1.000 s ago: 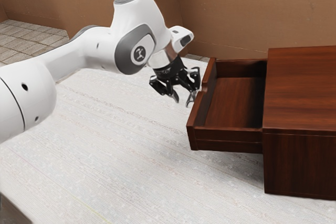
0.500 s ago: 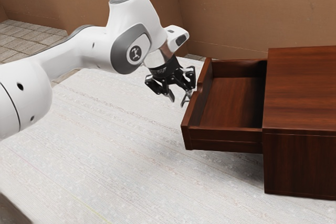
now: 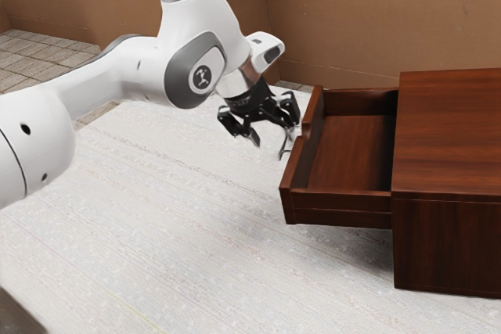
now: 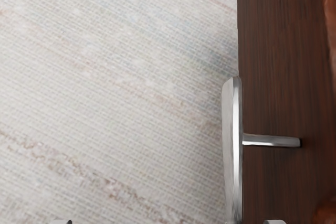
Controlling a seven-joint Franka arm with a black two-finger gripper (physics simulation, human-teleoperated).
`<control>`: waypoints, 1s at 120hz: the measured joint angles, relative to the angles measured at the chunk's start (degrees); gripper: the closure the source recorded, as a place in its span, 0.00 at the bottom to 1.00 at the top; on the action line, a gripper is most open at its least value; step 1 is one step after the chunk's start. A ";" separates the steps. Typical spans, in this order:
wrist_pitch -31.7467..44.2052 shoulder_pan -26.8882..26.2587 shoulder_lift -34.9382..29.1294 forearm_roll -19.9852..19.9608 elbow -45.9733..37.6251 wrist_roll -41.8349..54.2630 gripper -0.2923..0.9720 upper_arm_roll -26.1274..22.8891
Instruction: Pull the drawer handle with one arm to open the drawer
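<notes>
A dark wooden drawer [image 3: 344, 154] stands pulled well out of its cabinet [image 3: 450, 162], its inside bare. On the drawer front [image 4: 278, 51] sits a silver bar handle [image 3: 291, 141], which the wrist view shows as a bar [image 4: 232, 145] on a short post. My black gripper [image 3: 270, 140] hangs at the drawer front, level with the handle. Its fingers are spread wide and straddle the bar, which lies close to one of them. The gripper is open.
The cabinet stands at the exterior view's right on a pale woven tabletop [image 3: 172, 232]. Brown walls [image 3: 376, 13] close in behind it. My white arm [image 3: 117, 76] reaches in from the exterior view's left.
Between one second and half a second ago the drawer and my hand slid toward the exterior view's left. Since then both have shifted back right by about the same amount.
</notes>
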 joint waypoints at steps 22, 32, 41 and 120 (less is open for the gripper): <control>0.07 -0.97 -8.18 0.53 -3.70 -0.07 0.39 0.06; -0.56 -1.78 -15.46 0.83 -7.97 -0.67 0.35 0.22; -3.12 -4.79 -19.98 0.96 -9.05 -3.16 0.31 2.35; -33.80 -14.48 -27.59 8.02 -14.75 -52.03 0.23 10.56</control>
